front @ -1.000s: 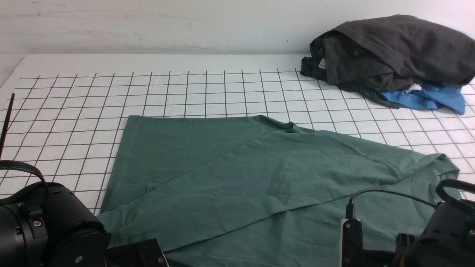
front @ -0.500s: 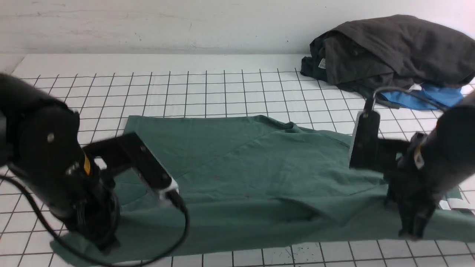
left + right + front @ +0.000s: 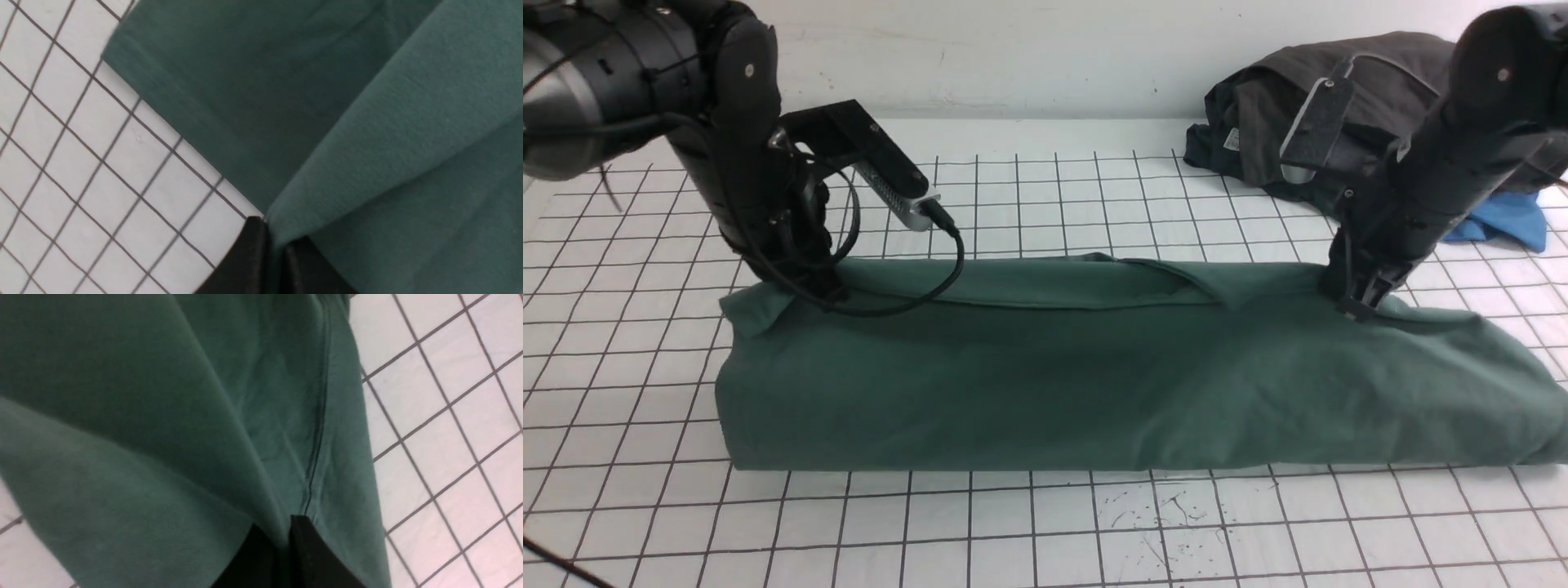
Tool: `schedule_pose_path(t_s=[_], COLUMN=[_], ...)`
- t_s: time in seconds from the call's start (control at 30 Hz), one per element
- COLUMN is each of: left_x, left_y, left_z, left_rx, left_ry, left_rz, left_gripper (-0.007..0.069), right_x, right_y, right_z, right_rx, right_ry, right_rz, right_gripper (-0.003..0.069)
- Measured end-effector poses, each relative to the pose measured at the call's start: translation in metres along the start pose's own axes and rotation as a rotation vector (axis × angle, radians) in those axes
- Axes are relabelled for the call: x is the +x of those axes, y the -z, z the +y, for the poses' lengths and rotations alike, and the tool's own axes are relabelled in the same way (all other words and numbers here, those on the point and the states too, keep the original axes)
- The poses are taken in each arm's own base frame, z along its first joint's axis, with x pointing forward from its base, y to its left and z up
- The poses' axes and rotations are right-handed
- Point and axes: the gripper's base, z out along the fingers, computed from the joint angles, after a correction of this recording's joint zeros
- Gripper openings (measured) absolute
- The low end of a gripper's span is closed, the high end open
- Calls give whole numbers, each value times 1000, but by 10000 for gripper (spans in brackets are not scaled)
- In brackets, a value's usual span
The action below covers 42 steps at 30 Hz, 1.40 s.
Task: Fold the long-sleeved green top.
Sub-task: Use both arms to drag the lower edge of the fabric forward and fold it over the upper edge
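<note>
You have the green long-sleeved top (image 3: 1094, 384) lying across the middle of the gridded table (image 3: 1013, 531), doubled over into a long band with its rounded fold on the near side. Your left gripper (image 3: 805, 287) is clamped on the upper layer at the band's far left edge; the left wrist view shows cloth pinched between its closed jaws. Your right gripper (image 3: 1357, 304) is clenched the same way on the far right edge, next to a stitched seam. Well apart, at the table's far right corner, a dark grey garment (image 3: 1380, 106) is heaped over a bright blue garment (image 3: 1503, 220)
</note>
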Motion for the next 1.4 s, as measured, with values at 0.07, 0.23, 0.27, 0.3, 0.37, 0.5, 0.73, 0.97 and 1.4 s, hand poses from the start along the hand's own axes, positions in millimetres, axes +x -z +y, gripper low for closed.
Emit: schedule_pose_path(t_s=[0.07,0.23,0.27,0.3,0.37,0.5,0.73,0.97,1.4], left_x=[-8,-23,-24,-28,-31,-34,-34,-33,-12], left_y=[-14,-44,-43,-54,-62,-81,-100,-100,-89], left_z=[8,24,25,29,31,32,30,40,75], left_rx=[-2,-28,-32,-50,-65,-72,-61,-100,-231], left_ry=[4,6,5,-4,-13,-27,-19,66,389], left_rz=[8,3,-1,-6,-12,-7,5,-39,21], left_gripper=[6,6,6,6,6,14,64,203,321], right_x=[-3,-11,-11,-13,-14,-14,-16,-22,-41], right_y=[-11,-38,-39,-49,-56,-72,-82,-80,-38], right_z=[-10,-26,-26,-28,-30,-31,-36,-45,-59], right_rx=[3,50,52,65,77,83,132,215,239], right_ry=[-8,-17,-17,-18,-18,-22,-104,-207,-474], right_rz=[-2,-36,-37,-47,-55,-59,-104,-190,-233], right_gripper=[12,12,12,12,12,15,57,202,311])
